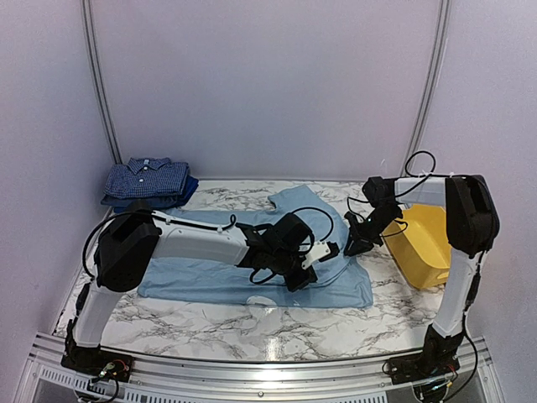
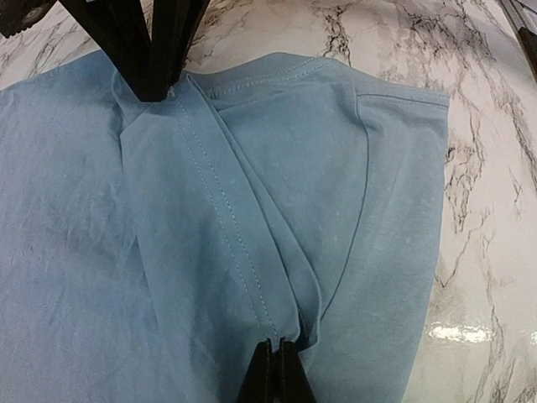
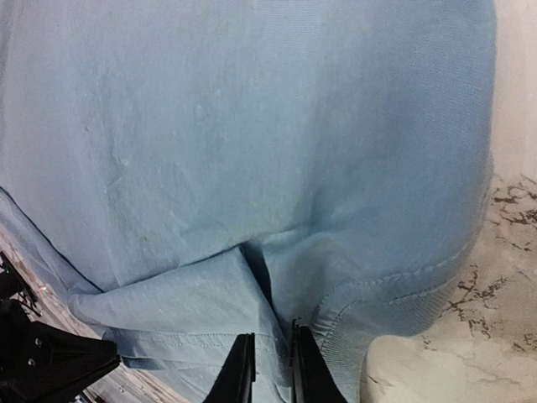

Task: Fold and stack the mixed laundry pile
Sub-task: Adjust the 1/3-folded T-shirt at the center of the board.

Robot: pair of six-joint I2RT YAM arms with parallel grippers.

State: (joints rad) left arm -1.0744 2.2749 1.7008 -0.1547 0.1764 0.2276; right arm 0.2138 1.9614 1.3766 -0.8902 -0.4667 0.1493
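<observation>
On the marble table [image 1: 210,323], the light-blue T-shirt [image 2: 352,210] lies spread under both pincers. The left gripper [image 2: 273,374] is clamped on its hem fold, and the right gripper [image 3: 270,369] nips the fold's other end.

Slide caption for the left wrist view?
Left gripper shut on a stitched hem ridge of the light-blue T-shirt, right gripper pinching its far end, marble table beyond.

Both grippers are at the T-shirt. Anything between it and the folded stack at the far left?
Nothing visible on the table between T-shirt and stack. The left gripper and right gripper both pinch its fabric directly. Only the left arm's elbow sits near that path; the tub is off to the right.
</observation>
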